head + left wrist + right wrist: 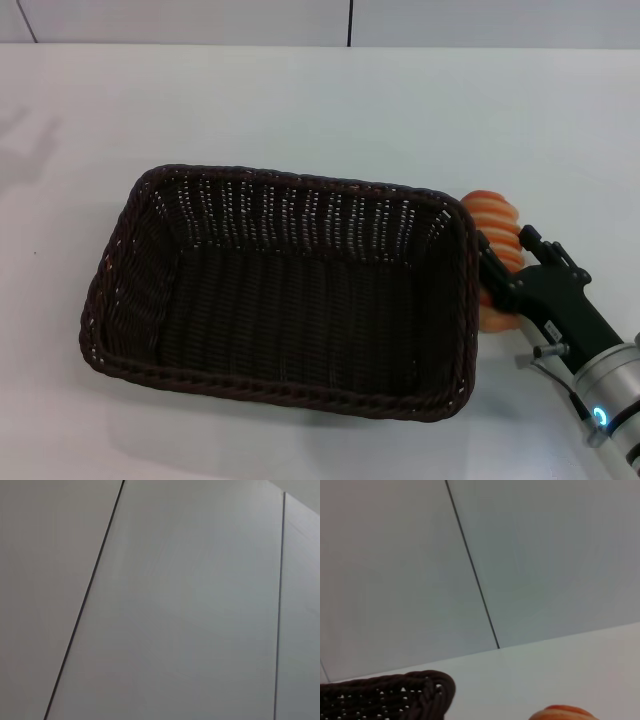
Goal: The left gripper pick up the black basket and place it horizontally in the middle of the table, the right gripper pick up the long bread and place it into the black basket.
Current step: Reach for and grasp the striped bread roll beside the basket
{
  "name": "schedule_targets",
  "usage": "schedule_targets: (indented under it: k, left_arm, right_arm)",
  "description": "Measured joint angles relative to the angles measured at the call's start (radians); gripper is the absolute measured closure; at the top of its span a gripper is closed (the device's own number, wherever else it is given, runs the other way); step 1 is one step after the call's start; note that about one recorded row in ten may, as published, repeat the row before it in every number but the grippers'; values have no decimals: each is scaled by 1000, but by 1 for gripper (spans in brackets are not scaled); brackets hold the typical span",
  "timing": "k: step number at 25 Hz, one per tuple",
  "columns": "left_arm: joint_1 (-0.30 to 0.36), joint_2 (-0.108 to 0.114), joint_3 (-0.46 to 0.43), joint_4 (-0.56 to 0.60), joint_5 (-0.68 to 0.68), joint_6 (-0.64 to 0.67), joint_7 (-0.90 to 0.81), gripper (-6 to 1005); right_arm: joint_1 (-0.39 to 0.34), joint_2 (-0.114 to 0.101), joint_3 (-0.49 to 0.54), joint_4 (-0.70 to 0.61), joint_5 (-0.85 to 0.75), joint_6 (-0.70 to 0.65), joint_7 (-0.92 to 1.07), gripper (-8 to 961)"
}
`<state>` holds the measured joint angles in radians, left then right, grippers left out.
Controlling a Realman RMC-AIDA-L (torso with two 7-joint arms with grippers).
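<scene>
The black basket (300, 215) lies lengthwise across the middle of the white table (300, 100), open side up and empty. The long bread (492, 208), orange and cream ridged, lies just outside the basket's right end. My right gripper (506, 238) comes in from the lower right, and its black fingers sit against both sides of the bread, low at the table. The right wrist view shows a corner of the basket's rim (395, 695) and the tip of the bread (562, 712). My left gripper is out of view; its wrist view shows only wall panels.
A grey panelled wall (350, 20) runs along the table's far edge. The table stretches bare to the left of and behind the basket.
</scene>
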<state>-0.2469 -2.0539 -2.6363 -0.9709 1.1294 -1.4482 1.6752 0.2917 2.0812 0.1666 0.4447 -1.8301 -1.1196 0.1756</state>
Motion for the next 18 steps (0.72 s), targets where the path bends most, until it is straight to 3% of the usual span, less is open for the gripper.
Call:
schedule_targets:
  k: [18]
  left_arm:
    - [2,-3,-16,-2,-27,-40,-12,505]
  right_arm:
    - [13,-1,-6,-19,0,8,39,347]
